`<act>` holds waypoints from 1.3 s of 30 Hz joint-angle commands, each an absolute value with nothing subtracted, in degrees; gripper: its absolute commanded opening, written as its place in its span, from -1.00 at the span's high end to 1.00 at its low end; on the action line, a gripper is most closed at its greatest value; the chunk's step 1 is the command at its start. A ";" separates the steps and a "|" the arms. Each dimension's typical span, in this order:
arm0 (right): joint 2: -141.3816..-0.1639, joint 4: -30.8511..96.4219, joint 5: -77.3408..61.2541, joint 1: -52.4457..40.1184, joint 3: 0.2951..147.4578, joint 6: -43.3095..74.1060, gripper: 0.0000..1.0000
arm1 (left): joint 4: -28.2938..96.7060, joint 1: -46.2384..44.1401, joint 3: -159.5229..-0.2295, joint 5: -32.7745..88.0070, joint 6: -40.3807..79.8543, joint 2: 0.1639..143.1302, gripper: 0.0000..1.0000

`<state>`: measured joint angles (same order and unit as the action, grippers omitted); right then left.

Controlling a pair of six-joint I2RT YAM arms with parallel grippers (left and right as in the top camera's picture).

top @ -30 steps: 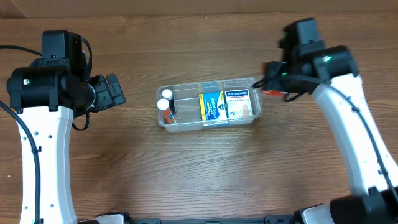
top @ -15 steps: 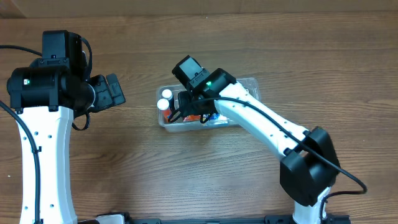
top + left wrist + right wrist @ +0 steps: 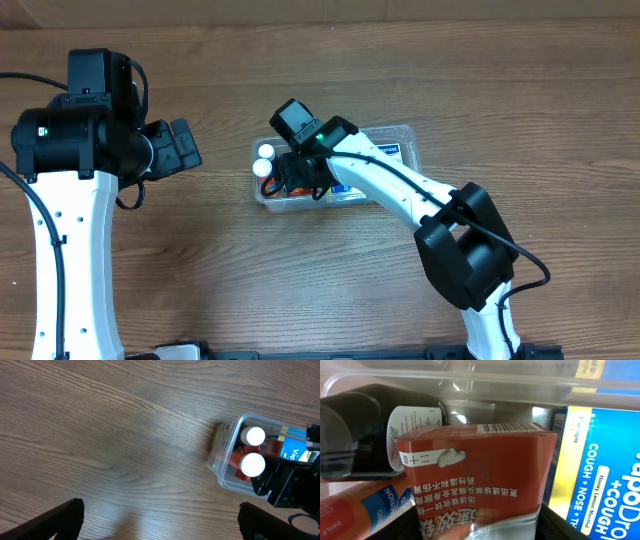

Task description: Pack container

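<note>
The clear container (image 3: 411, 138) sits mid-table. It holds two white-capped bottles (image 3: 264, 158), a blue-and-yellow cough-drop box (image 3: 600, 475) and a white-and-blue plaster box (image 3: 385, 151). My right gripper (image 3: 300, 178) is inside the tub's left part, shut on a red box with Chinese print (image 3: 480, 470). In the right wrist view a dark bottle (image 3: 360, 435) and an orange bottle (image 3: 365, 505) lie beside the red box, with the container wall (image 3: 470, 380) behind. My left gripper (image 3: 185, 146) is open and empty, left of the tub, and also shows in the left wrist view (image 3: 160, 522).
The wooden table (image 3: 300, 280) surrounds the tub. The right arm (image 3: 400, 195) stretches across the tub from the lower right. In the left wrist view the tub's corner (image 3: 222, 460) is at the right, with two white caps (image 3: 253, 436) inside.
My right arm has swung from the tub's right end to over its left part, carrying the red box, and has come down into the tub. The left arm has not moved.
</note>
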<state>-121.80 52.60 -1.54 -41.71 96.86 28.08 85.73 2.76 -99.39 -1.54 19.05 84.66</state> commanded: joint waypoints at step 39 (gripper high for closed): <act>-102.91 64.34 -12.23 -7.75 78.85 8.67 -0.17 | 85.91 2.98 -99.42 -1.48 17.76 85.01 -1.00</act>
<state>-103.37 64.27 -6.63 -7.53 79.15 12.56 85.97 2.76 -99.37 -1.54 19.05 84.66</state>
